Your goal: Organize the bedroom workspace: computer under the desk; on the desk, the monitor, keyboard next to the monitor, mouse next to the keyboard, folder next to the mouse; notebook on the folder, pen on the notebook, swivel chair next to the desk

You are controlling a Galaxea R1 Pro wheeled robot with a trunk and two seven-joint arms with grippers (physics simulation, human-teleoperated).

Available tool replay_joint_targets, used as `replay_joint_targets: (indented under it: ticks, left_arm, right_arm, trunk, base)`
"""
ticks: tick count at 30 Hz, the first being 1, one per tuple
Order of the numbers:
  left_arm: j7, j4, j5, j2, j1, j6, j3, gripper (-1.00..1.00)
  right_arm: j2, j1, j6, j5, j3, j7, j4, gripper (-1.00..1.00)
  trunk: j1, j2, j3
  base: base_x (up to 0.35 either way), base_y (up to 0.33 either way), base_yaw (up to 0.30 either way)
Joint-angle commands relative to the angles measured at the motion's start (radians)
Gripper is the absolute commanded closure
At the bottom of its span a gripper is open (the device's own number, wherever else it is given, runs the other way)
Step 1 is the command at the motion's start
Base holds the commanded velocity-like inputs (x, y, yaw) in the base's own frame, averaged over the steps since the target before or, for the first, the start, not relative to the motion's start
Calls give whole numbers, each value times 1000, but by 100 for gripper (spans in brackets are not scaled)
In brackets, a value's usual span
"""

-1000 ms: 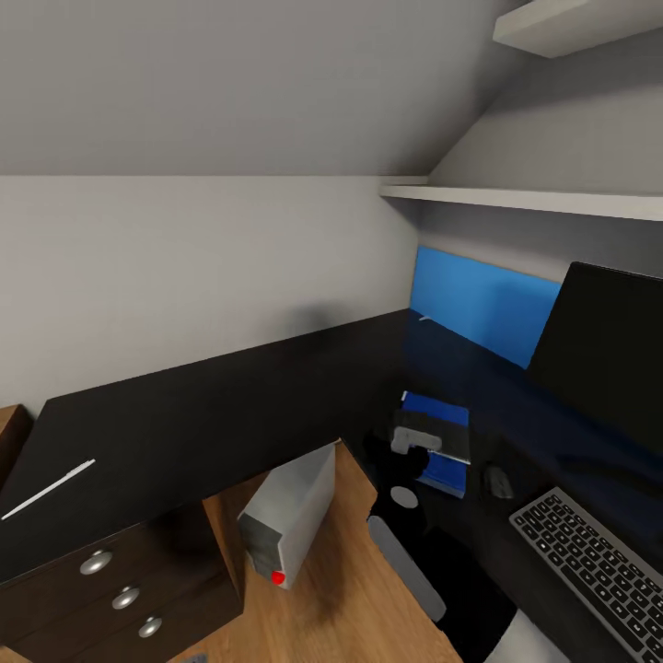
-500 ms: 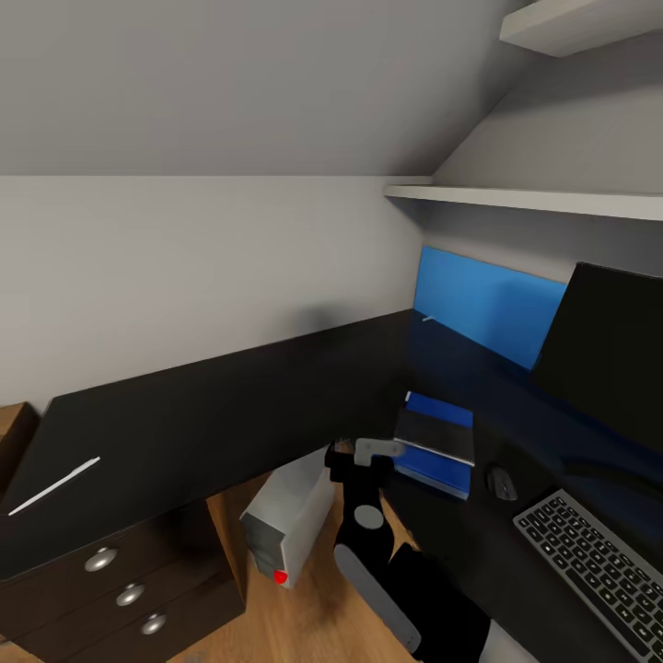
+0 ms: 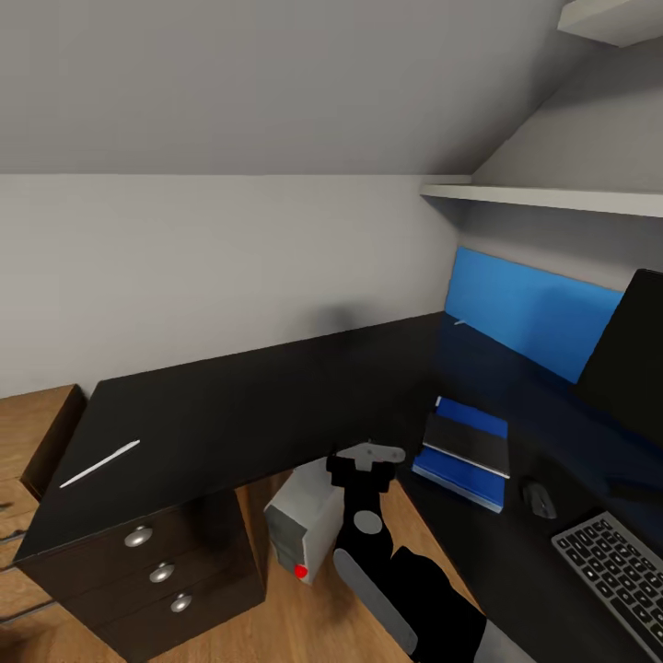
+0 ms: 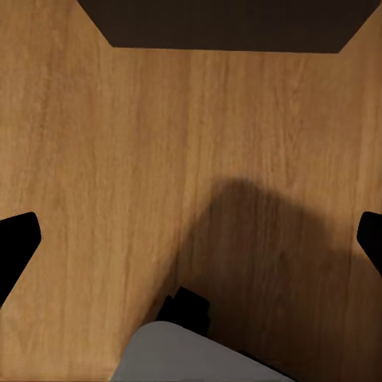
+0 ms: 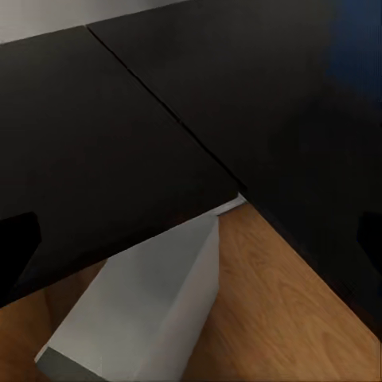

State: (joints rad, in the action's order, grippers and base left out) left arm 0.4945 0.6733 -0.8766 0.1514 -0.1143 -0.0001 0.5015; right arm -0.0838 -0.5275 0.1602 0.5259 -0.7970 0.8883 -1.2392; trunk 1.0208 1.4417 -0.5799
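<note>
A white pen (image 3: 99, 463) lies on the left wing of the black L-shaped desk (image 3: 258, 405). On the right wing a dark notebook (image 3: 471, 439) rests on the blue folder (image 3: 460, 479). Beyond them sit the mouse (image 3: 539, 498), the keyboard (image 3: 615, 569) and the monitor (image 3: 637, 361). The grey computer tower (image 3: 308, 520) (image 5: 151, 310) stands on the floor in the desk's inner corner. My right gripper (image 3: 368, 455) (image 5: 191, 247) hangs open above the tower, empty, left of the folder. My left gripper (image 4: 191, 239) is open over bare wood floor. The swivel chair is out of view.
A drawer unit (image 3: 152, 575) with round knobs sits under the desk's left end. A blue panel (image 3: 534, 313) lines the wall behind the monitor, with white shelves (image 3: 552, 196) above. A sloped ceiling hangs low. Wood floor (image 3: 276, 617) lies between drawers and tower.
My right gripper has drawn back from the notebook on the folder to a spot over the computer tower. The camera has turned left, so the whole scene has shifted right.
</note>
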Motion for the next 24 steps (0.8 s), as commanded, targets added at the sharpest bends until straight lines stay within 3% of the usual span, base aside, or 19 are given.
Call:
replay_joint_targets:
  ticks: [1, 6, 7, 12, 13, 24]
  left_arm:
    - [8, 2, -5, 2, -1, -1, 7, -100]
    - [9, 4, -5, 1, -1, -24, 9, -100]
    - [9, 5, -5, 1, -1, -34, 10, -100]
    - [9, 4, -5, 0, -1, -38, 11, -100]
    - [9, 5, -5, 0, -2, -41, 11, -100]
    - [9, 3, -5, 0, -1, -40, 11, -100]
  right_arm:
    - [0, -1, 7, 2, -2, 6, 2, -100]
    - [0, -1, 6, 1, -6, 6, 7, -100]
    - [-1, -1, 5, -1, -49, 7, 6, -100]
    - [-2, -1, 3, -8, -105, 11, 3, -100]
    - [-2, -1, -16, -66, -157, 17, -8, -100]
    - [-1, -1, -48, -70, -159, 18, -8, -100]
  trunk:
    - [0, 1, -1]
    - [-12, -20, 8]
    - [-15, -27, 11]
    - [-35, -62, 27]
    - [-38, -69, 30]
    - [-81, -146, 65]
  base:
    - [0, 0, 17]
    - [0, 0, 7]
    - [0, 0, 0]
    - [0, 0, 0]
    - [0, 0, 8]
    - [0, 0, 216]
